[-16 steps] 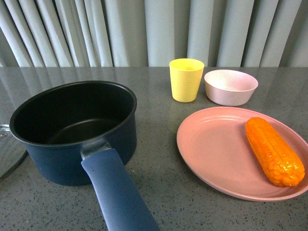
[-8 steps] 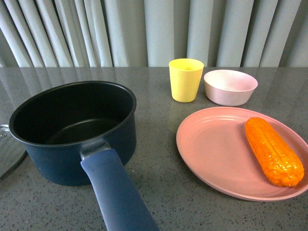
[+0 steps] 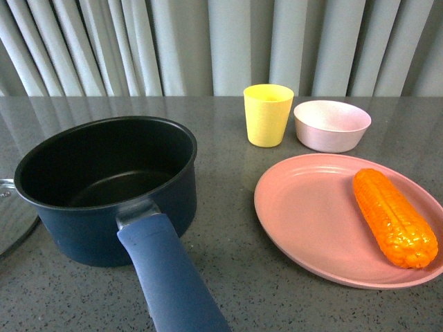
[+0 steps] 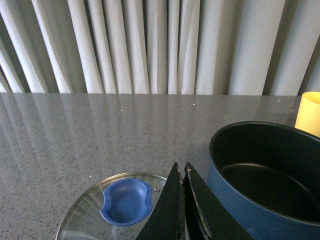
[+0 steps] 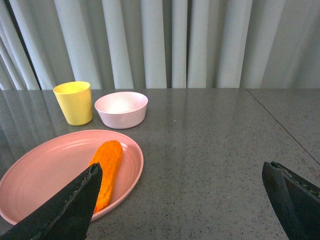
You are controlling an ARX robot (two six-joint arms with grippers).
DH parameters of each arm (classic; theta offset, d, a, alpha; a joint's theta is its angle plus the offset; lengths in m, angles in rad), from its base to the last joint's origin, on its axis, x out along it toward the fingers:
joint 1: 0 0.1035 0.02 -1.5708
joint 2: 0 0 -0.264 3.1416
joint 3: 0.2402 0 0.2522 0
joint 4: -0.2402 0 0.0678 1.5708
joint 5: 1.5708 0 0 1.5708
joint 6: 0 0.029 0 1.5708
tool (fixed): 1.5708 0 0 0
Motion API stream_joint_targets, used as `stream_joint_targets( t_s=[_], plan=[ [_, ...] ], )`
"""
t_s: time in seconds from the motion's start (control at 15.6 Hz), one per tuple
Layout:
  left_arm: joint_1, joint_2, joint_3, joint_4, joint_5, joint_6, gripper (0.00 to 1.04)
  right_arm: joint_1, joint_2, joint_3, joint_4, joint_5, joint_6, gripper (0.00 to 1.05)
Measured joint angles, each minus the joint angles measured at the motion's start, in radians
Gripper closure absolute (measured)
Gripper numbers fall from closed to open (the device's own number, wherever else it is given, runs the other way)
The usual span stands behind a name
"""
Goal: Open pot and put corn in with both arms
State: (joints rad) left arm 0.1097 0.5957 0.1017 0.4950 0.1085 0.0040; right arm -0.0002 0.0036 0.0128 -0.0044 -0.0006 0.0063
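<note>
Front view shows the pot (image 3: 104, 187) already open, its lid (image 3: 12, 221) beside it and the corn (image 3: 394, 218) on the pink plate (image 3: 311, 214), so the right gripper (image 5: 181, 166), spread wide, should straddle the cob's middle crosswise, while the left gripper (image 4: 182, 167) sits pinched together, empty.

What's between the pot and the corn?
Front view: only a strip of bare grey table and the empty part of the pink plate lie between the pot and the corn.
</note>
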Motion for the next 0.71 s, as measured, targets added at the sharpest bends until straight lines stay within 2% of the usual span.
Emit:
stream_joint_targets(
  t_s=[0.06,0.13,0.19,0.45,0.58,0.71],
  plan=[
    [-0.018,-0.030,-0.015,-0.021,-0.019,0.000,1.03,0.000,0.000,0.000,0.000,0.000,0.000,0.06],
    [-0.094,-0.066,-0.033,-0.049,-0.092,-0.001,1.03,0.000,0.000,0.000,0.000,0.000,0.000,0.06],
    [-0.117,-0.095,-0.044,-0.066,-0.093,0.000,1.03,0.000,0.000,0.000,0.000,0.000,0.000,0.06],
    [-0.110,-0.214,-0.087,-0.124,-0.109,-0.001,1.03,0.000,0.000,0.000,0.000,0.000,0.000,0.06],
    [-0.110,-0.339,-0.087,-0.241,-0.109,-0.001,1.03,0.000,0.000,0.000,0.000,0.000,0.000,0.06],
    [-0.110,-0.345,-0.087,-0.246,-0.109,-0.001,1.03,0.000,0.000,0.000,0.000,0.000,0.000,0.06]
  ],
)
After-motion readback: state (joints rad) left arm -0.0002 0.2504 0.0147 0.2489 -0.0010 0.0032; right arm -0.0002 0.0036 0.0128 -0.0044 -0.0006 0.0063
